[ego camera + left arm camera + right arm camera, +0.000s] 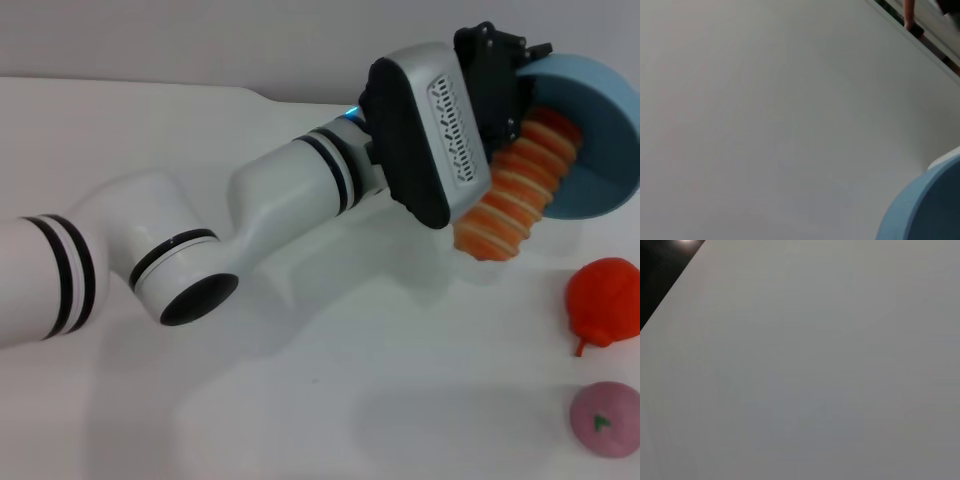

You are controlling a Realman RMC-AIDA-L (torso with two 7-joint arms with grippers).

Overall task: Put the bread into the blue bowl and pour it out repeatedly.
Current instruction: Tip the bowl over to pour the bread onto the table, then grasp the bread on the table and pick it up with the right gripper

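Observation:
In the head view my left arm reaches across the white table (pixel 330 400) to the right side. The left gripper (pixel 522 72) is shut on the rim of the blue bowl (pixel 600 130), which it holds lifted and tipped steeply on its side, mouth facing down toward me. The bread (pixel 520 185), a ribbed orange and cream loaf, slants out of the bowl's mouth with its lower end past the rim, well above the table. A curved piece of the blue bowl (pixel 927 210) also shows in the left wrist view. My right gripper is out of view.
A red toy fruit (pixel 605 300) lies on the table just below the bowl, and a pink round toy (pixel 605 420) sits nearer the front right corner. The right wrist view shows only a plain pale surface and a dark corner.

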